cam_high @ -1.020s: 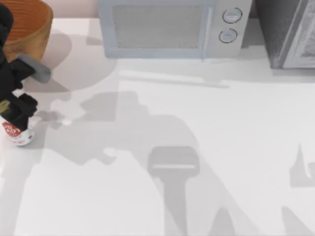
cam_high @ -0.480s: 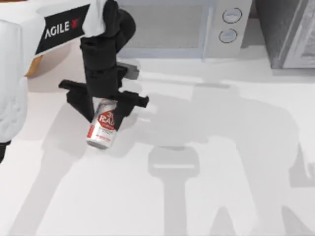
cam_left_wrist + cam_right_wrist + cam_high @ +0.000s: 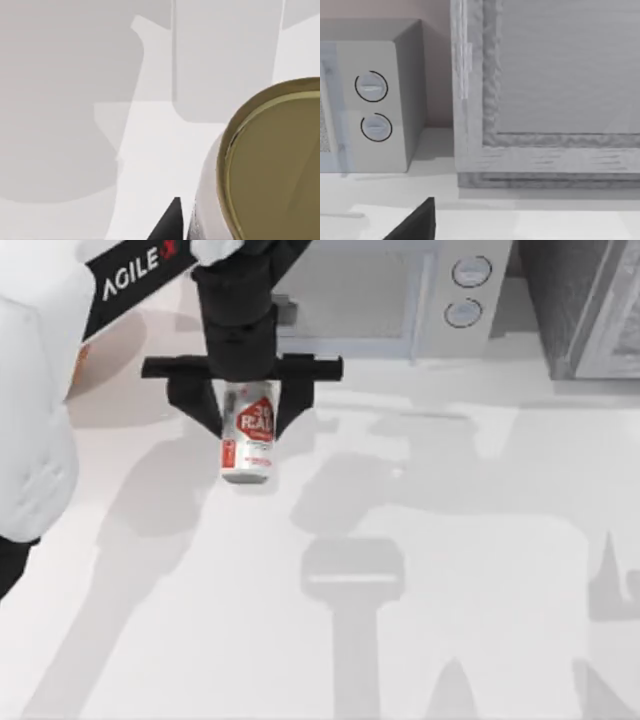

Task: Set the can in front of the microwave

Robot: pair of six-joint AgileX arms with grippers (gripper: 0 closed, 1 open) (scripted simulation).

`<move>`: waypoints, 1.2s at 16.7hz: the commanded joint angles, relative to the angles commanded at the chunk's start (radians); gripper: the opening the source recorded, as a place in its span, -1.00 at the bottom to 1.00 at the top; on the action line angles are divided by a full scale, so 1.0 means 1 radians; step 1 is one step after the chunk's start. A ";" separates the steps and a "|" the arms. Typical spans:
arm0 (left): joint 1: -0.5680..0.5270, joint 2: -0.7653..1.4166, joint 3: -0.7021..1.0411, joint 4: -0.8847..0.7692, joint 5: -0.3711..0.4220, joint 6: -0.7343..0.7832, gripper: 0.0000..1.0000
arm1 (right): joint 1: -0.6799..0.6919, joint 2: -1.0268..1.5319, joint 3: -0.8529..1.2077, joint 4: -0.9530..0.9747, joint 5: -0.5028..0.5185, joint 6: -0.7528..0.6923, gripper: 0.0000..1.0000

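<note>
The can (image 3: 247, 440), silver with a red and white label, sits between the black fingers (image 3: 203, 405) of my left gripper (image 3: 248, 418), which is shut on it. It hangs just in front of the left part of the microwave (image 3: 360, 300), a light grey-blue box with a mesh door and two round knobs (image 3: 471, 271) at the table's back. The left arm covers part of the door. In the left wrist view the can's gold top (image 3: 275, 165) is very close. The right wrist view faces the microwave's knob side (image 3: 375, 105), with a dark piece of my right gripper (image 3: 415, 225) low in it.
A darker grey speckled appliance (image 3: 590, 310) stands at the back right, right of the microwave, and looms in the right wrist view (image 3: 545, 100). A sliver of a brown wooden object (image 3: 79, 360) peeks out behind the left arm. White tabletop (image 3: 450, 570) spreads across the middle and front.
My left gripper has carried the can from the table's far left edge rightward and back toward the microwave. The can now hangs more upright under the gripper.
</note>
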 joint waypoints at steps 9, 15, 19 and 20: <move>0.005 -0.005 0.010 0.006 -0.006 -0.018 -1.00 | 0.000 0.000 0.000 0.000 0.000 0.000 1.00; 0.005 -0.010 -0.017 0.029 -0.007 -0.021 -1.00 | 0.000 0.000 0.000 0.000 0.000 0.000 1.00; 0.005 -0.010 -0.017 0.029 -0.007 -0.021 -0.40 | 0.000 0.000 0.000 0.000 0.000 0.000 1.00; 0.005 -0.010 -0.017 0.029 -0.007 -0.021 -0.25 | 0.000 0.000 0.000 0.000 0.000 0.000 1.00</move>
